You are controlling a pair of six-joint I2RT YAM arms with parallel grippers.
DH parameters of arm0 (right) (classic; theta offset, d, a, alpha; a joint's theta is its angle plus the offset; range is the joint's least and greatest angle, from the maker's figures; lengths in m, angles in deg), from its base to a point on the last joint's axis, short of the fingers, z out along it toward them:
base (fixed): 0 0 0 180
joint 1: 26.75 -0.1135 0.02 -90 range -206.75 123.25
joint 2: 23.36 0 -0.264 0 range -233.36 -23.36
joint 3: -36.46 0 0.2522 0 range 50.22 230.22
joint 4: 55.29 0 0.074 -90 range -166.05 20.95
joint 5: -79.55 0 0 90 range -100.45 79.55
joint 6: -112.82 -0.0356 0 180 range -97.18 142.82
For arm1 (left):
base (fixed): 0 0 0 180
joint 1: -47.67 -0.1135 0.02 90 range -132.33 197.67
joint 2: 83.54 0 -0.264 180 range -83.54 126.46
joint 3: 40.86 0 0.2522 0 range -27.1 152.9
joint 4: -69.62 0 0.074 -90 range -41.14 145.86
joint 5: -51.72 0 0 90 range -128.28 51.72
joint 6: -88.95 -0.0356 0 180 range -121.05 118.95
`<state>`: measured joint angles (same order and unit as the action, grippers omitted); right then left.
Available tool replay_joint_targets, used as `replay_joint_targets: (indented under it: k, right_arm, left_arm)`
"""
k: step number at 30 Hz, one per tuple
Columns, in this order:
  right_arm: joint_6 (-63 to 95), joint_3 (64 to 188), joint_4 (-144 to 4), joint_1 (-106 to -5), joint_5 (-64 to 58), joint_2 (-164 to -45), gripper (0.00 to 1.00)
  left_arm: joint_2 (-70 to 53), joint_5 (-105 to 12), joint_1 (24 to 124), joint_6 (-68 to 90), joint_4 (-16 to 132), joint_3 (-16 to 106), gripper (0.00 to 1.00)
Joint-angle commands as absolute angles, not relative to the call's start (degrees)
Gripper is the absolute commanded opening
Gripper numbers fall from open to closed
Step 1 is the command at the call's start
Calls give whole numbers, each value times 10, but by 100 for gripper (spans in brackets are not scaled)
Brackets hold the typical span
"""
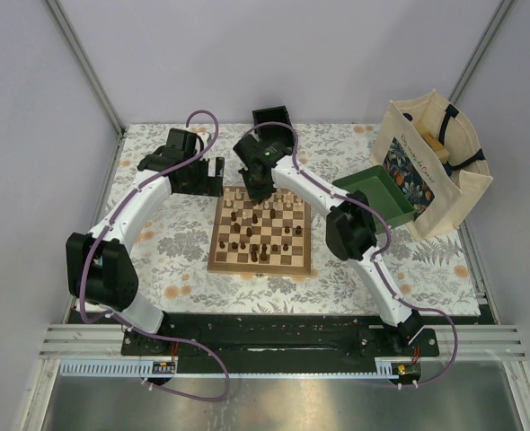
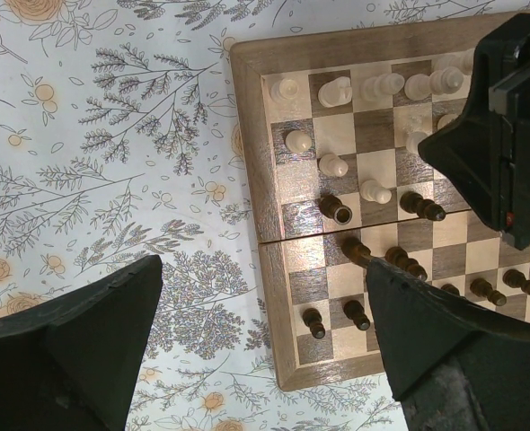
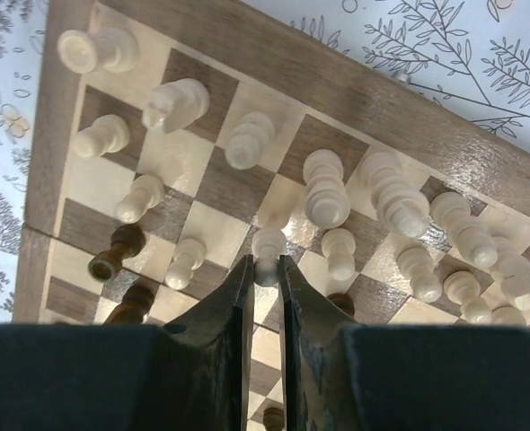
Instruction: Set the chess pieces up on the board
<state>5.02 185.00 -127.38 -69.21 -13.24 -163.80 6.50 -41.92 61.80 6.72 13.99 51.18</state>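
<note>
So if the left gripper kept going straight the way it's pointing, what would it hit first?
The left gripper would probably meet the board first, on its brown border beside the dark pieces; depth is unclear.

White arm links (image 1: 139,202), blk joints (image 1: 103,269), purple cables (image 1: 199,113), blk tool fingers (image 3: 229,319)

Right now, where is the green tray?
In the top view, the green tray sits at the right, between the chessboard and the cloth bag.
</note>
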Motion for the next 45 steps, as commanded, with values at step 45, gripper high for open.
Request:
replay_joint_targets:
  k: [45]
  right_arm:
    - [60,1868,-1256,-682,-80,-1570,39]
  left_arm:
    - [52,-420,615,69,152,521,99]
